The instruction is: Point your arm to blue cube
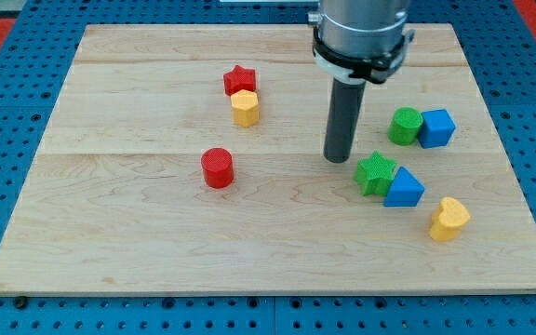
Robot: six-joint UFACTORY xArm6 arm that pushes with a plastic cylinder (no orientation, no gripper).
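My rod (341, 121) looks matt dark, under a smooth grey metal-looking collar (359, 33). The board (138, 233) is pale wood with visible grain, satin. The blue cube (436, 127) and red cylinder (218, 167) look like matt, finely ridged plastic.

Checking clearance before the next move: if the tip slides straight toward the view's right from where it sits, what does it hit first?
My tip sits just left of the green star. Going straight right, it would probably clip that star's upper edge first; the green cylinder and blue cube lie higher. Depth is uncertain.
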